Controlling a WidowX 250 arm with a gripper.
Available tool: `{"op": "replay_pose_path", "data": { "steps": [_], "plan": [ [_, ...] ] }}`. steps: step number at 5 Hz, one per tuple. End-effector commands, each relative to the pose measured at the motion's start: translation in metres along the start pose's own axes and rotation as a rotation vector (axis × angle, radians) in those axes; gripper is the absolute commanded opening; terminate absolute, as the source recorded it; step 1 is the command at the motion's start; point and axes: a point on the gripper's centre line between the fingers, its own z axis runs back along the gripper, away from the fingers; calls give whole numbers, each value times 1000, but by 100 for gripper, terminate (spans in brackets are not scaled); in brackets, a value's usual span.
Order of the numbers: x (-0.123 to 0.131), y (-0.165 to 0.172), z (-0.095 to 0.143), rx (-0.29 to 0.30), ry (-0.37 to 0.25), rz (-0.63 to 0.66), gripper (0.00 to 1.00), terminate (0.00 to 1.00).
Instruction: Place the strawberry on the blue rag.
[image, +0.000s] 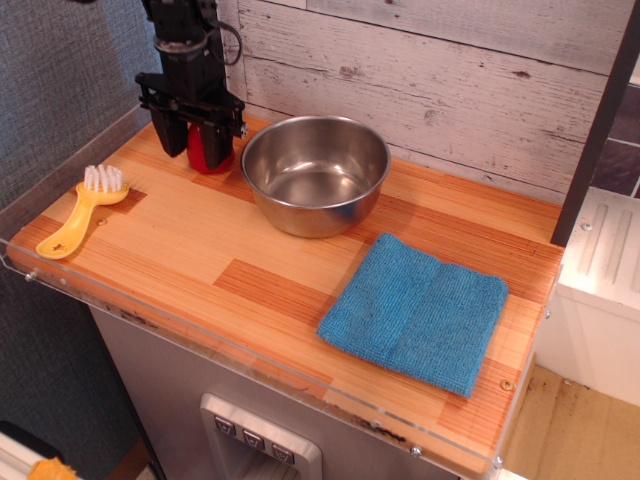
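The strawberry (205, 150) is a small glossy red dome standing on the wooden counter at the back left, just left of the steel bowl. My gripper (200, 138) has come down over it. Its black fingers (172, 132) stand on either side of the strawberry, and the right finger covers part of it. The jaws look closed on the strawberry, and it still rests on the counter. The blue rag (415, 312) lies flat at the front right of the counter with a fold crease down its middle and nothing on it.
A steel bowl (315, 172) stands between the strawberry and the rag. A yellow brush (82, 210) lies at the left edge. A plank wall runs along the back. A clear plastic lip (250, 365) edges the counter's front and left.
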Motion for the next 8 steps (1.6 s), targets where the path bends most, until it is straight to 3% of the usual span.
{"op": "replay_pose_path", "data": {
  "steps": [1,2,3,5,6,7,8],
  "plan": [
    [20,-3,119,-32,-209,68,0,0],
    [17,-49,138,-98,-209,-17,0,0],
    [-13,-94,139,-168,-160,-39,0,0],
    [-84,-187,120,-128,-125,-187,0,0],
    [-100,-223,93,-90,-117,-286,0,0],
    [-96,-233,68,-71,-100,-269,0,0],
    [-85,-227,53,-90,-95,-239,0,0]
  ]
}}
